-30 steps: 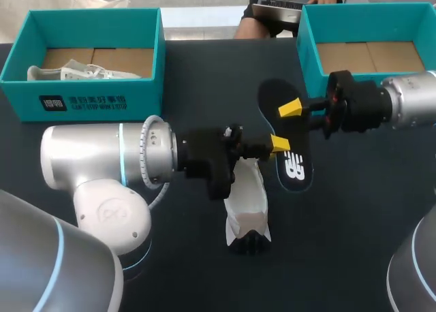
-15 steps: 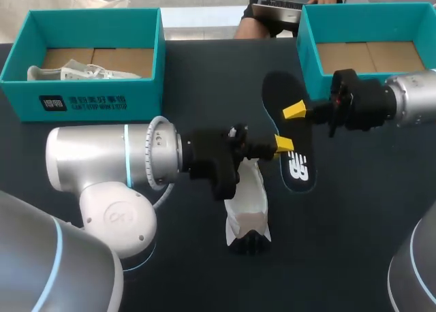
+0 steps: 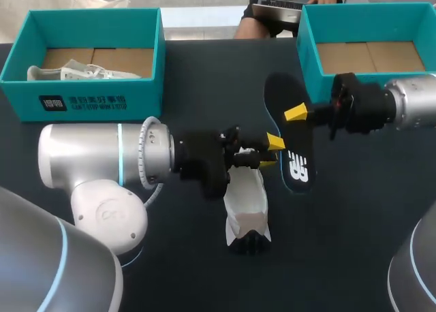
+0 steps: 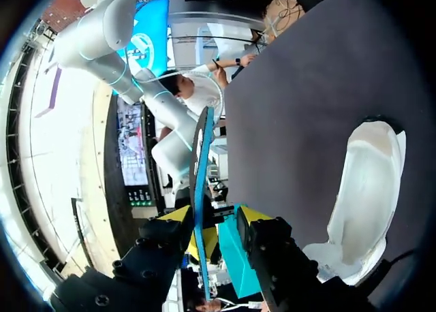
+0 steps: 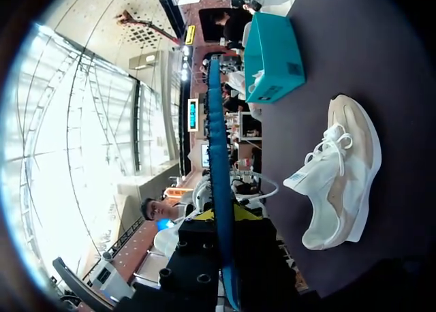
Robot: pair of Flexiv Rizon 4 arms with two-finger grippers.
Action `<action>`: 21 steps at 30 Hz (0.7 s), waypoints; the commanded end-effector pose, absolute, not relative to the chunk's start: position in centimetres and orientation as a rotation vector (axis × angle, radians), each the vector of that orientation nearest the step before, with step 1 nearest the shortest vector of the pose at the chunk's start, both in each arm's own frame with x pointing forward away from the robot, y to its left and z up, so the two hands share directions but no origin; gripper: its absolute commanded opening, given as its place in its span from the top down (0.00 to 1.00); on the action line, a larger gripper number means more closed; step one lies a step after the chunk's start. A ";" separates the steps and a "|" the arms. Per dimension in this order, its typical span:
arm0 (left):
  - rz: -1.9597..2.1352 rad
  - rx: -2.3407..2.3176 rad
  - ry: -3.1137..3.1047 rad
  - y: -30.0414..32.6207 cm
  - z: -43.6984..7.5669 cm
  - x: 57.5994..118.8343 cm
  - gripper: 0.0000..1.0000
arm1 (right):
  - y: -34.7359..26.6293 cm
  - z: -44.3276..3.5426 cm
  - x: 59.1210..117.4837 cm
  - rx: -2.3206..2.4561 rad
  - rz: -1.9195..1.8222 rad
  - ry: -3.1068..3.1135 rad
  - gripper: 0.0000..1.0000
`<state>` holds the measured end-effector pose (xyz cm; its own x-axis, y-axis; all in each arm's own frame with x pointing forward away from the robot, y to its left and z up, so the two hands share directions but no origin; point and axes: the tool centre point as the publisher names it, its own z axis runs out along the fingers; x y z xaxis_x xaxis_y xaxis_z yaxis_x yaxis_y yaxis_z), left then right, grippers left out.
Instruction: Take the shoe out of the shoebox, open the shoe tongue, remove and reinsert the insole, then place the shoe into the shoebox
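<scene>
My right gripper (image 3: 297, 113) is clamped tight on the black insole (image 3: 281, 92), holding it up off the worktop (image 3: 204, 87), near the right-hand shoebox (image 3: 306, 50). My left gripper (image 4: 212, 220) straddles the insole's other end with its fingers parted. One finger looks to touch the insole and the other stands off, though that wrist view is cramped. The white shoe (image 3: 246, 201) lies on the worktop just beside the left gripper, outside the shoebox.

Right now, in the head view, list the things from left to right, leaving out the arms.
Going across: left box (a second shoe inside) → shoe on the table → insole → right box.
</scene>
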<state>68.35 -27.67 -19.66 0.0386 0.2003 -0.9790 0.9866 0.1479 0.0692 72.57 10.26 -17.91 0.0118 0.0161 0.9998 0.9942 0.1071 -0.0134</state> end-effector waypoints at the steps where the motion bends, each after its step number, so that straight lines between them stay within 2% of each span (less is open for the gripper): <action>1: -0.894 1.313 1.429 -25.1 -18.6 68.7 0.00 | 10.4 -18.8 73.0 -1.131 -1.110 -1.251 1.00; 13: -0.556 1.523 1.713 -24.0 -14.8 70.4 0.00 | 10.7 -20.4 73.1 -1.117 -1.104 -1.218 1.00; 21: -0.556 1.523 1.713 -24.0 -14.8 70.4 0.00 | 10.8 -20.8 73.3 -1.112 -1.103 -1.217 1.00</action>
<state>70.33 -23.43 -15.08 0.0575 0.4629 -0.8846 0.9689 0.1877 0.1612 73.06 10.65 -20.56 0.0385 -0.0269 0.9989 0.9919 0.1218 -0.0349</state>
